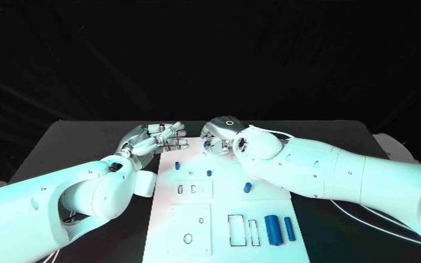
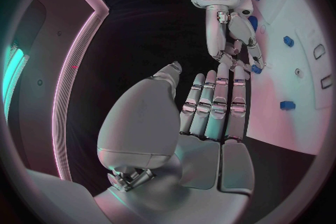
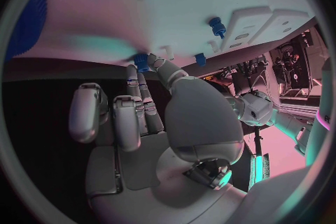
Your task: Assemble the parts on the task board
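Lying near the task board (image 1: 194,214) front edge, two blue cylinders (image 1: 273,229).

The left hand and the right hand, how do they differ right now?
The left hand holds nothing, its fingers stretched out straight beside the task board; the right hand bends down over the board's far end, its fingertips on a small blue part. The left hand is beside the board's edge, the right above the plate itself. Both are silver hands on white arms.
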